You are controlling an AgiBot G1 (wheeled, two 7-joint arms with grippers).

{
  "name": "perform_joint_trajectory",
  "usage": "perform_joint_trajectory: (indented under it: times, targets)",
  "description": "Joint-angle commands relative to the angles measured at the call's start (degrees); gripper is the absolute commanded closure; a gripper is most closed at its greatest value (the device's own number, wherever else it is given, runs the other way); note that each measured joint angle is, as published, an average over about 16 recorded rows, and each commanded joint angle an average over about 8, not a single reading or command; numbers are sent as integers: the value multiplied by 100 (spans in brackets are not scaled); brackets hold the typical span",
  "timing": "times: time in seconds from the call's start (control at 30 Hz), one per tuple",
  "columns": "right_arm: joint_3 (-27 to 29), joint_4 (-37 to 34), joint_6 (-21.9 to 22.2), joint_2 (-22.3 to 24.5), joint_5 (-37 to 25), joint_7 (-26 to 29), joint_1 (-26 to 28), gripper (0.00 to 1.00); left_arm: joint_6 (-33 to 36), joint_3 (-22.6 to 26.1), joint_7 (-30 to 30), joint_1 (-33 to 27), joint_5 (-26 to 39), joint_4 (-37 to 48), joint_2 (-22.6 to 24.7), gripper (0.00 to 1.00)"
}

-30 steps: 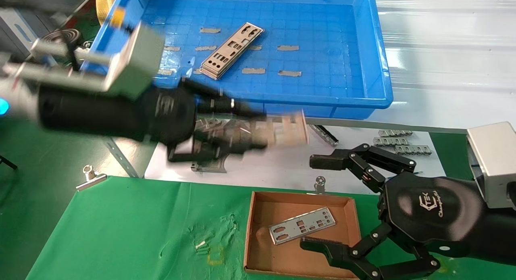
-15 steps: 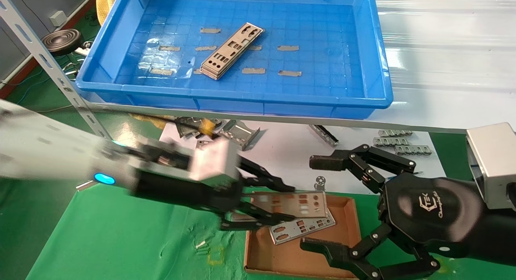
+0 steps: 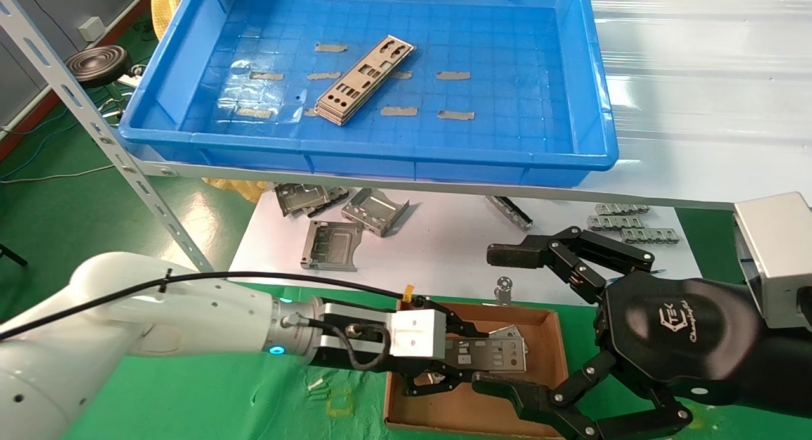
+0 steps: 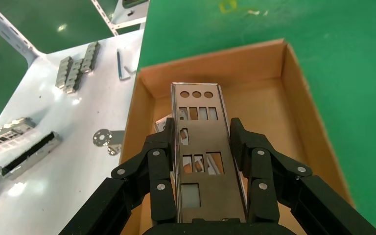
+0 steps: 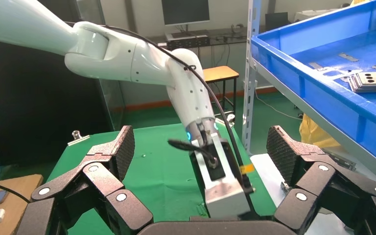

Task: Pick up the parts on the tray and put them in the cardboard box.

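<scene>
Head view: left gripper (image 3: pixel 458 356) pinching a plate (image 3: pixel 488 354) over the cardboard box (image 3: pixel 555 338) on green cloth (image 3: pixel 190 376), right gripper (image 3: pixel 514 319) spread wide beside the box, more plates (image 3: pixel 365 78) stacked in the blue tray (image 3: pixel 596 110) beyond, white sheet (image 3: pixel 444 250) between.

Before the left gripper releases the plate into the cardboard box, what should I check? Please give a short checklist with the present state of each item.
1. Left gripper is shut on the plate, held by its long edges: ok.
2. Plate is above the cardboard box, inside its walls: ok.
3. Plate is low enough to drop softly: cannot tell.
4. Another plate already lies in the box under the held one; room on the box floor remains: ok.
5. Right gripper is open at the box's right side, with its lower finger over the box: not ok.
6. Stack of plates waits in the blue tray: ok.
</scene>
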Motion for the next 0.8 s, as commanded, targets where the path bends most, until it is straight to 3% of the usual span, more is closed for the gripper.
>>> perform_joint_trajectory:
  times: [0.03,0.13,0.17,0.6,0.8]
  targets:
    - [0,0,0,0,0,0,0,0,-62,15,114,36,35,115,89,45]
    - [0,0,0,0,0,0,0,0,-137,46,202,27,84,317,220,7]
    - [0,0,0,0,0,0,0,0,-168,53,225,22,94,379,260,0]
    - [0,0,0,0,0,0,0,0,-365,186,367,-28,-64,677,425,0]
    - [0,0,0,0,0,0,0,0,-149,192,217,-88,-298,743,360,0]
